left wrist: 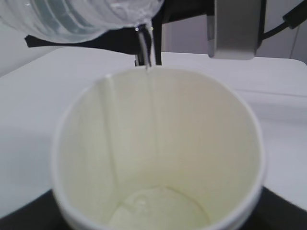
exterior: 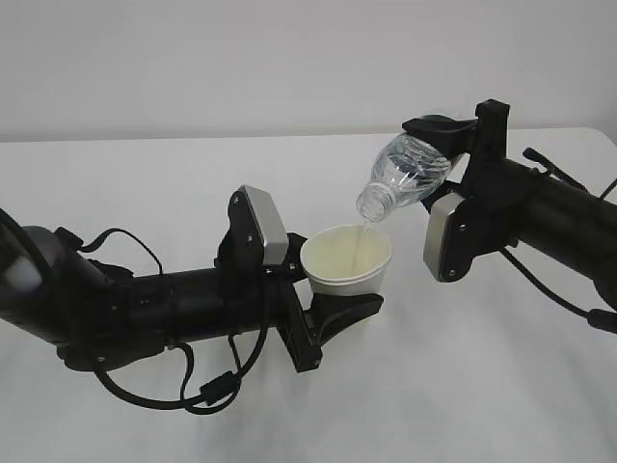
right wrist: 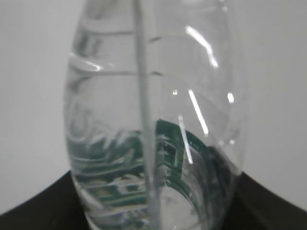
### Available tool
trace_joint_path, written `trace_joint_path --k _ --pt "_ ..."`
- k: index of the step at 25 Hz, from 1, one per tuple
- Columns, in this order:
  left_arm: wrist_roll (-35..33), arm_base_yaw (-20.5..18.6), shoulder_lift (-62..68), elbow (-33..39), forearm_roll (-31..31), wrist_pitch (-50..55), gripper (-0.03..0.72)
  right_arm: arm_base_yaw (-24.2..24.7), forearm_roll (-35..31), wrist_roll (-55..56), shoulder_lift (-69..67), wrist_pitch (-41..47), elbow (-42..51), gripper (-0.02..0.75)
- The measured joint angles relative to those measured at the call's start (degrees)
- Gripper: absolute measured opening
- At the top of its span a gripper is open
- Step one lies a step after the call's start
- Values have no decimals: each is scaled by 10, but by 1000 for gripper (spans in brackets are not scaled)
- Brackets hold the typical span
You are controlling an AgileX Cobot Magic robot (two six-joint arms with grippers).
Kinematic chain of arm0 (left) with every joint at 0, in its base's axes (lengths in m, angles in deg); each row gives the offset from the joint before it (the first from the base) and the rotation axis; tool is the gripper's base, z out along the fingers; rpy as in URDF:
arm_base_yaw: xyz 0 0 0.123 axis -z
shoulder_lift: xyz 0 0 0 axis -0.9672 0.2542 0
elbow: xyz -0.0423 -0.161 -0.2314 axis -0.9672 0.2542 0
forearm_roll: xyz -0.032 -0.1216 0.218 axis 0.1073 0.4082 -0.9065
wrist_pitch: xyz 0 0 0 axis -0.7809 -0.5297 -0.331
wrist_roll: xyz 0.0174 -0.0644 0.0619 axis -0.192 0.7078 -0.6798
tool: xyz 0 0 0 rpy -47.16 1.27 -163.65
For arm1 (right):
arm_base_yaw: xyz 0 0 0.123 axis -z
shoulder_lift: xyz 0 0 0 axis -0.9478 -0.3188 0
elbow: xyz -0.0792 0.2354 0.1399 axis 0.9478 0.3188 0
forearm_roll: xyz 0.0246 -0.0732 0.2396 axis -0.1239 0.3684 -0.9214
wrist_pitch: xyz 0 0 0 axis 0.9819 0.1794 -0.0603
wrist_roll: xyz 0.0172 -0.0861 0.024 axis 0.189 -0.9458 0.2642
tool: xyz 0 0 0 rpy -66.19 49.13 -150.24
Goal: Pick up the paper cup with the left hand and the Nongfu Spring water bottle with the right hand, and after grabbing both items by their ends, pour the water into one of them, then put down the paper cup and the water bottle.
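Both arms mid-pour: right jaws grip bottle [exterior: 410, 174], long axis tilted, neck down-left just above cup [exterior: 347, 258]; left jaws clamp cup upright above counter [exterior: 145, 183]; thin water [left wrist: 146, 48] stream enters far rim

surface [exterior: 145, 193]: plain white, matte, its far edge running across the upper exterior view | wall [exterior: 241, 58]: bare pale grey-white behind the surface | light: soft and even, faint blurred shadows on the surface | floor, windows: out of view
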Motion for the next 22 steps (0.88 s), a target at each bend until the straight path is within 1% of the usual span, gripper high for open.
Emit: trace_joint_path --k 22 --pt "0 0 0 0 0 1 467 0 0 -1 0 0 0 463"
